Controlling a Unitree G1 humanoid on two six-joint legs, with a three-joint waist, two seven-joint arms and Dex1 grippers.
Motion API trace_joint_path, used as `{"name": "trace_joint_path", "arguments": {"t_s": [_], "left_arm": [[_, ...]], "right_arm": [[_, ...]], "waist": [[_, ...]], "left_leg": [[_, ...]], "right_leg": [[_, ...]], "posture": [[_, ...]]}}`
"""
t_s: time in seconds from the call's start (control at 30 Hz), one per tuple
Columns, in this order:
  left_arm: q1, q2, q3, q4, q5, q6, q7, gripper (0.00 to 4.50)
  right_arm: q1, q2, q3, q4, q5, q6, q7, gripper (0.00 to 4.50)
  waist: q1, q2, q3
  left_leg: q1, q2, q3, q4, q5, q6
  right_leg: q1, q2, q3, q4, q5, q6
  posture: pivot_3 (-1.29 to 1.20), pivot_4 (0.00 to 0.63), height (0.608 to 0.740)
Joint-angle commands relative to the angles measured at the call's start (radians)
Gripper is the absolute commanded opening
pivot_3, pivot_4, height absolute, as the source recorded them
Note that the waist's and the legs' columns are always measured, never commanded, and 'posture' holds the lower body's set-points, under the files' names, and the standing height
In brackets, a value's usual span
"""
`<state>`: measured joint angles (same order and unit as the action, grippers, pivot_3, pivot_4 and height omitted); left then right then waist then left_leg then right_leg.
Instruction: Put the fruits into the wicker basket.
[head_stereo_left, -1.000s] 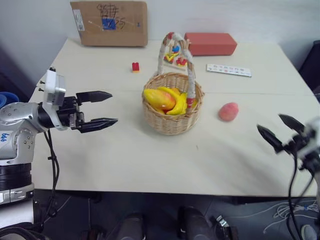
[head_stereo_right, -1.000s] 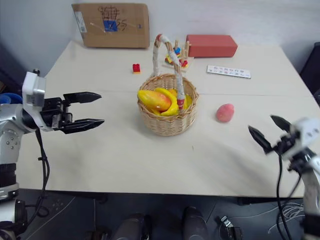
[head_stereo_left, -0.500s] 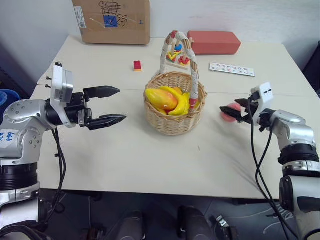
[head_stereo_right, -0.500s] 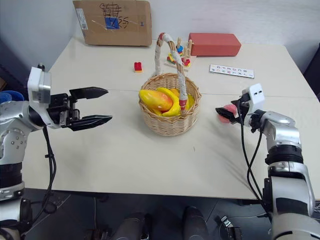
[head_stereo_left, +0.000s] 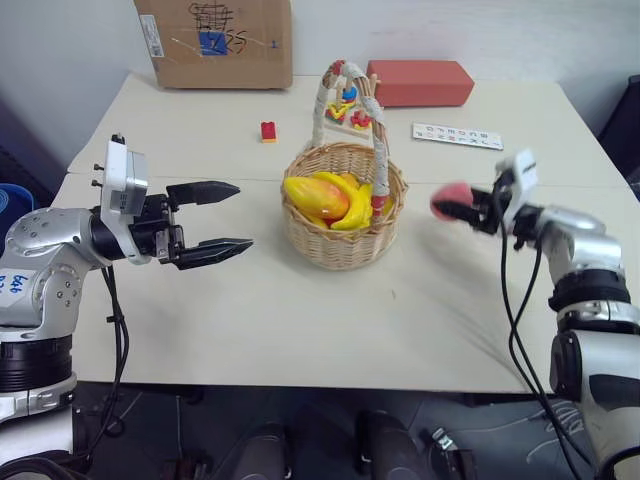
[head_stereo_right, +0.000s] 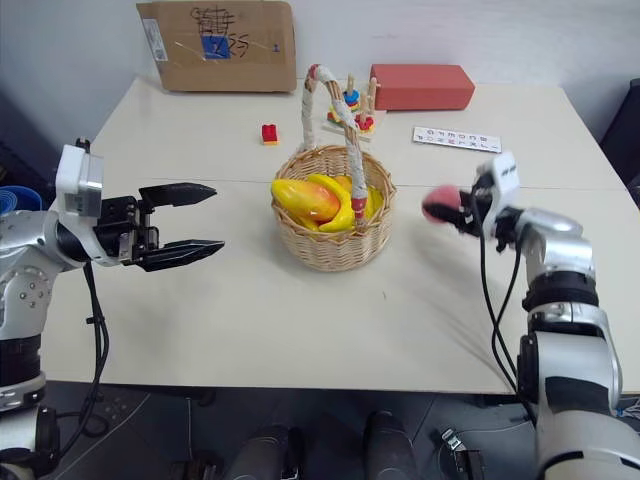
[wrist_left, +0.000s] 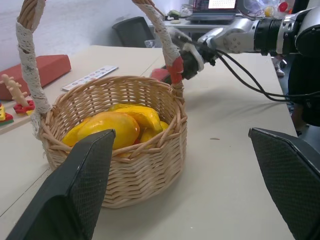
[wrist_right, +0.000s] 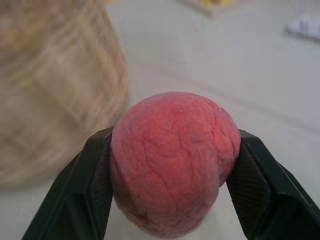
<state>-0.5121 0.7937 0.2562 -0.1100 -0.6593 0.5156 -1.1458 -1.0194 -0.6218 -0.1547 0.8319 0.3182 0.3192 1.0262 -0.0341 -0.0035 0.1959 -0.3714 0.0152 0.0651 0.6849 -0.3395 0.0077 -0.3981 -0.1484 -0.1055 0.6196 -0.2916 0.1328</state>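
Observation:
The wicker basket (head_stereo_left: 340, 252) stands mid-table, its arched handle upright. Inside lie the yellow-orange mango (head_stereo_left: 318, 197) and a curved yellow fruit beside it. My right gripper (head_stereo_left: 462, 208) is shut on the pink-red peach (head_stereo_left: 445, 199) and holds it just above the table, a short way right of the basket. From the right wrist, the peach (wrist_right: 172, 160) sits squeezed between both fingers, with the basket wall blurred behind. My left gripper (head_stereo_left: 243, 215) hovers open and empty left of the basket, pointing at it. The left wrist view shows the basket (wrist_left: 125, 175) close up.
At the table's back stand a cardboard box (head_stereo_left: 213, 40), a red box (head_stereo_left: 420, 82), a stacking-ring toy (head_stereo_left: 348, 105) behind the basket handle, a small red block (head_stereo_left: 268, 131) and a white printed strip (head_stereo_left: 458, 137).
My right gripper swung in from the front right, closed on the peach and lifted it off the table toward the basket. The left arm has stayed put.

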Motion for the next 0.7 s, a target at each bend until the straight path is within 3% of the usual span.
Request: {"name": "trace_joint_path", "arguments": {"t_s": [0.03,0.4,0.43,0.53,0.7], "left_arm": [[-0.003,0.004,0.028,-0.029,-0.028,-0.004,0.014,4.5],[0.018,-0.001,0.008,-0.047,-0.018,-0.013,0.042,4.5],[0.02,-0.003,0.008,-0.05,-0.019,-0.013,0.045,4.5],[0.023,-0.004,0.005,-0.055,-0.018,-0.014,0.048,4.5],[0.023,-0.01,0.003,-0.045,-0.011,-0.024,0.047,4.5]], "right_arm": [[-0.081,0.033,-0.002,-0.138,0.059,0.081,0.033,2.67],[-0.104,0.143,0.124,-0.194,0.019,0.07,0.13,2.67],[-0.105,0.146,0.125,-0.178,0.012,0.061,0.121,3.39],[-0.109,0.142,0.105,-0.124,-0.007,-0.052,0.117,4.39],[-0.094,0.109,-0.005,-0.1,0.037,-0.204,0.099,4.47]], "waist": [[-0.001,0.0,0.0],[0.007,0.0,0.0],[0.006,0.0,0.0],[0.004,0.0,0.0],[0.003,0.0,0.0]], "left_leg": [[0.0,0.001,0.0,0.0,0.0,-0.001],[-0.002,-0.002,0.0,0.0,0.0,-0.001],[-0.002,-0.002,0.0,0.0,0.0,-0.001],[-0.002,-0.001,0.0,0.0,0.0,-0.001],[-0.002,-0.001,0.001,0.0,0.0,-0.001]], "right_leg": [[0.0,0.001,0.0,0.001,0.0,0.0],[0.0,0.0,-0.002,0.0,0.0,0.0],[0.0,0.0,-0.002,0.0,0.0,0.0],[0.0,0.0,-0.002,0.0,0.0,0.0],[0.0,0.0,-0.002,0.0,0.0,0.0]], "posture": [[0.0,0.15,0.74],[0.0,0.15,0.74],[0.0,0.15,0.74],[0.0,0.15,0.74],[0.0,0.15,0.74]]}}
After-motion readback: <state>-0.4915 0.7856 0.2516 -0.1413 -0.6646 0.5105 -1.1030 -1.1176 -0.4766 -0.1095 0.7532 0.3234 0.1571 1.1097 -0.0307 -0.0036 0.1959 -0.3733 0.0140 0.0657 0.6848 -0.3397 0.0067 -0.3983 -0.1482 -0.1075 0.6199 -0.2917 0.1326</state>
